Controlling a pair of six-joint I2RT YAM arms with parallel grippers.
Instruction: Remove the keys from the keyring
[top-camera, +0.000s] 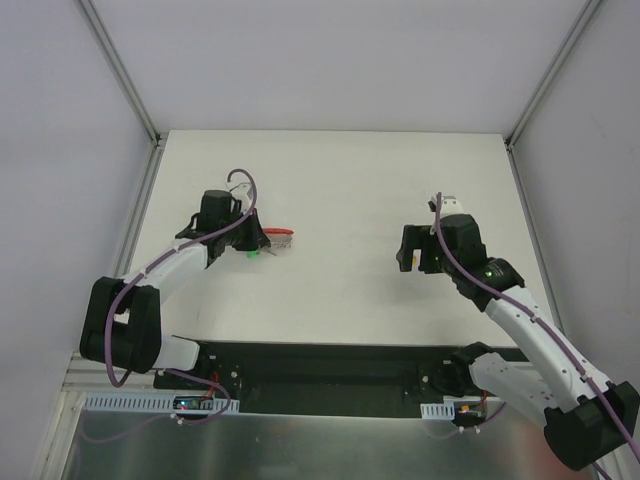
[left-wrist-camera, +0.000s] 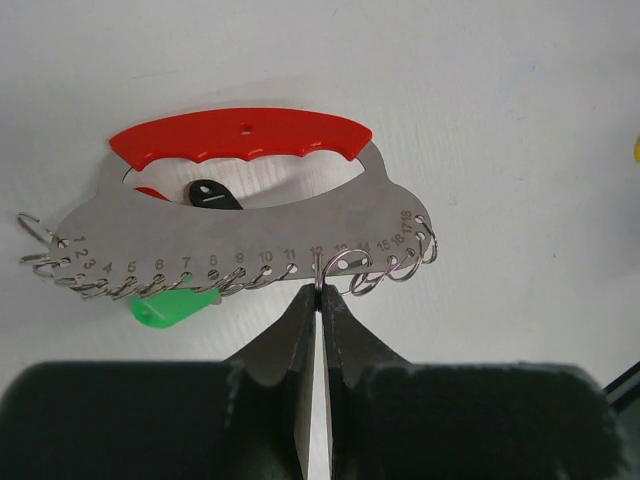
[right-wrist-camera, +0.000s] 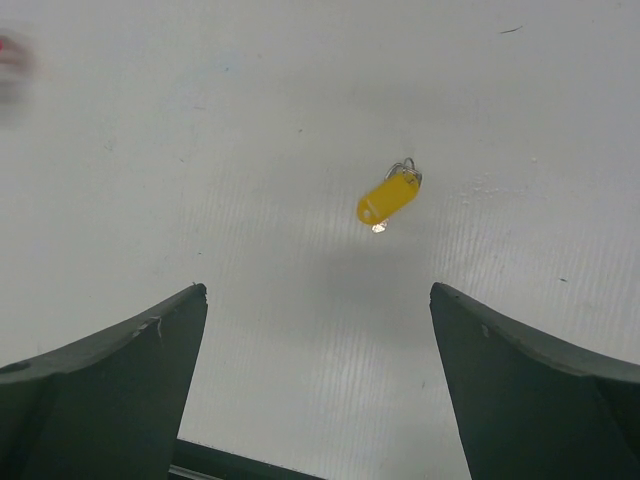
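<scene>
A silvery numbered plate (left-wrist-camera: 250, 235) with a red handle (left-wrist-camera: 240, 135) lies on the white table and carries several thin wire rings along its lower edge. My left gripper (left-wrist-camera: 318, 290) is shut on one keyring (left-wrist-camera: 322, 275) near the middle of that edge. A green key (left-wrist-camera: 170, 307) hangs from a ring further left, and a black tag (left-wrist-camera: 215, 195) sits under the handle. A yellow key (right-wrist-camera: 388, 197) with a small ring lies alone on the table. My right gripper (right-wrist-camera: 318, 292) hovers open just short of it, holding nothing.
In the top view the plate (top-camera: 281, 232) lies left of centre, at the left gripper (top-camera: 262, 243), and the right gripper (top-camera: 420, 262) is at the right. Aluminium frame posts line the table's left and right edges.
</scene>
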